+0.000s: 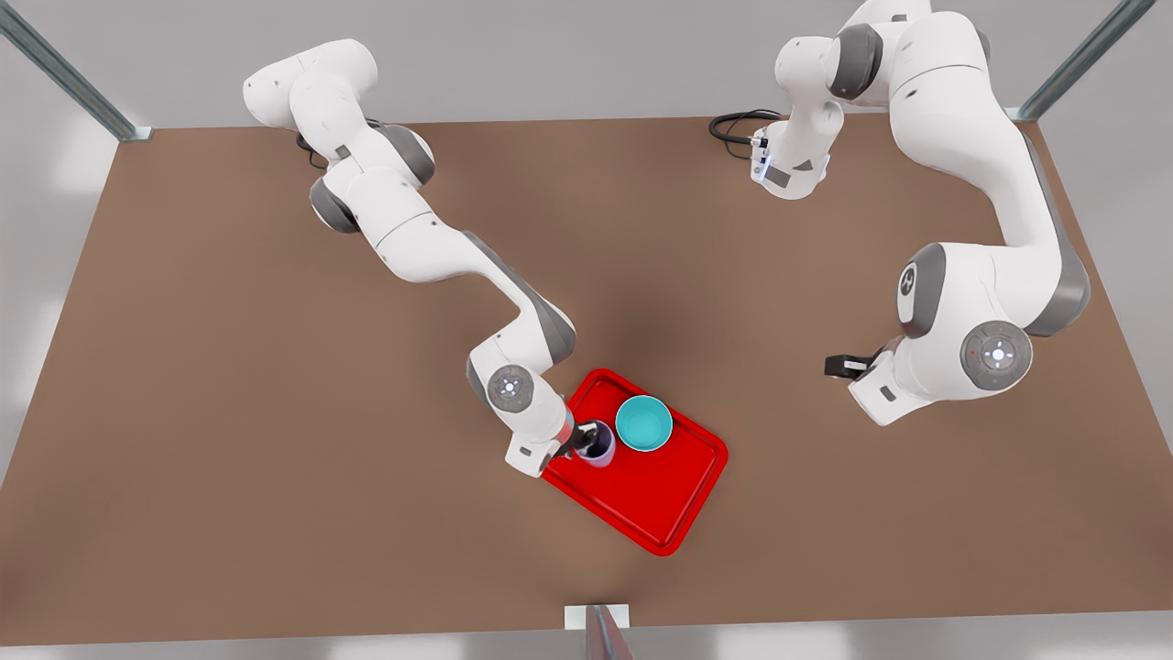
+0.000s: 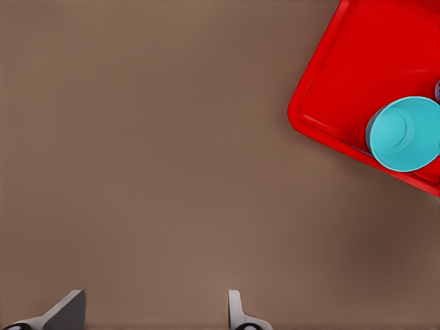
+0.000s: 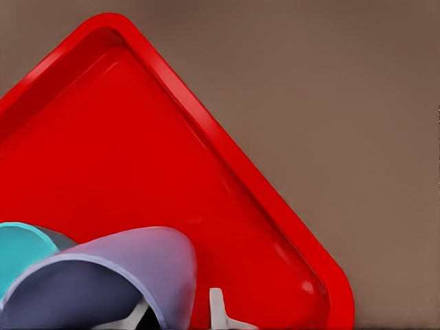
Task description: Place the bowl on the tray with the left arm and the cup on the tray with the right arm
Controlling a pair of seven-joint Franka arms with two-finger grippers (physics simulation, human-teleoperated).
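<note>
Red flat rectangular tray (image 1: 655, 513) with rounded corners lies on the brown table (image 1: 229, 412), and the small round teal bowl (image 1: 643, 423) already stands inside it near one long rim. Just beside the bowl, the pale lavender tapered cup (image 1: 598, 444) is over the tray, the right gripper (image 1: 579, 442) pinching its wall with one finger inside and one outside, likely for setting down. Waiting well apart over bare table, the left gripper (image 2: 151, 313) is spread and empty.
</note>
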